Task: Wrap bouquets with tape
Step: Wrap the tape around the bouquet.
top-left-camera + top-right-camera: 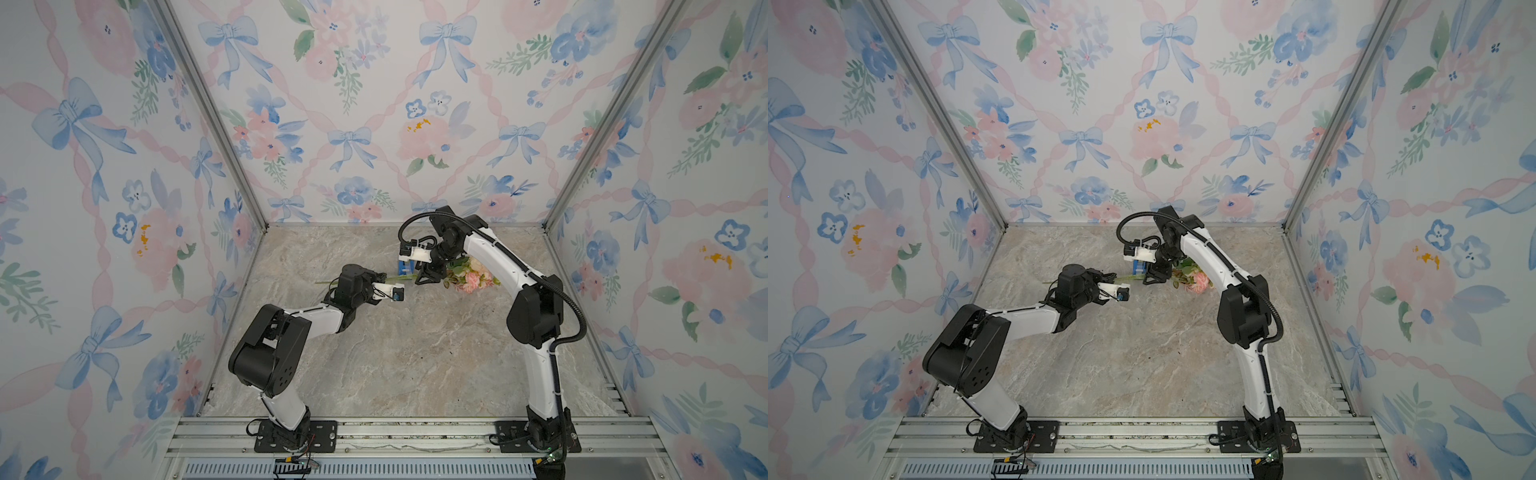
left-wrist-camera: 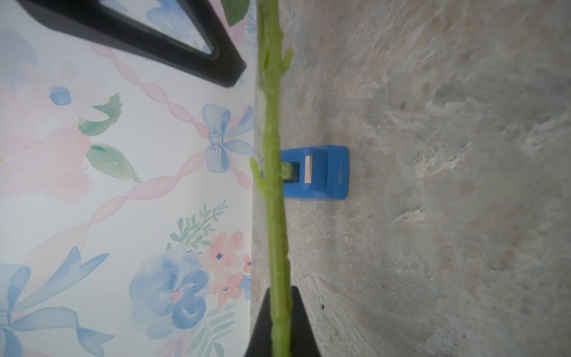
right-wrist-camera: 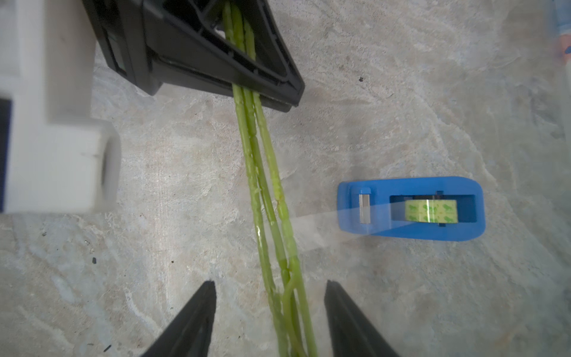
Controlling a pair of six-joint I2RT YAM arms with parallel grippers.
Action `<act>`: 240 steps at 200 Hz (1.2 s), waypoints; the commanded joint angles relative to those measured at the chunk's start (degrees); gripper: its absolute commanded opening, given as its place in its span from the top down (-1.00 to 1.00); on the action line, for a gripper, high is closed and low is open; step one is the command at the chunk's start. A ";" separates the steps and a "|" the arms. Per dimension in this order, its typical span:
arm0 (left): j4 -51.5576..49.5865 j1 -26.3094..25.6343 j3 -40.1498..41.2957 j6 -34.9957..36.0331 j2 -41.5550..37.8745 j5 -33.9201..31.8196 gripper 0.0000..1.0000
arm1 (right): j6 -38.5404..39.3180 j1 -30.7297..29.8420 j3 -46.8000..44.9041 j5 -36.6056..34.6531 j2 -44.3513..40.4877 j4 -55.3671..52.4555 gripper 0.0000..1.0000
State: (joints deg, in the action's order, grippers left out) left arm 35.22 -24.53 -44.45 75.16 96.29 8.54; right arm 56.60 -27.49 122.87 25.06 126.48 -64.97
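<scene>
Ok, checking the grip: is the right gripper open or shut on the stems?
Open: the right gripper straddles the stems, with gaps showing on both sides.

The bouquet stretches crosswise over the far middle of the desk, with its blooms to the right beneath the right arm and its stems running left. The left gripper is clamped on the stems, whose ends stick out past it to the left. The right gripper straddles the stems between the left gripper and the blooms, one finger on each side, clear of them. The tape dispenser stands on the desk just behind the stems, between the two grippers. The tape roll sits in it, and a strip stretches from it toward the stems.
</scene>
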 commanded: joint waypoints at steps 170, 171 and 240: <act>7.71 -0.90 4.60 -5.81 -5.69 8.42 0.34 | 3.15 -2.48 -1.64 -6.88 -0.28 3.93 1.00; 7.69 -0.88 4.62 -6.07 -5.77 8.55 0.30 | 3.16 -2.48 -1.79 -6.96 -0.36 4.09 1.00; -6.11 6.54 9.57 -20.39 -19.62 21.41 -0.40 | 5.10 -3.95 -16.73 -12.73 -8.93 22.13 1.00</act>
State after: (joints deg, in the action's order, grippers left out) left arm 36.07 -20.95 -36.69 62.26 80.88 22.00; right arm 60.27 -30.48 111.44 15.29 123.48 -52.29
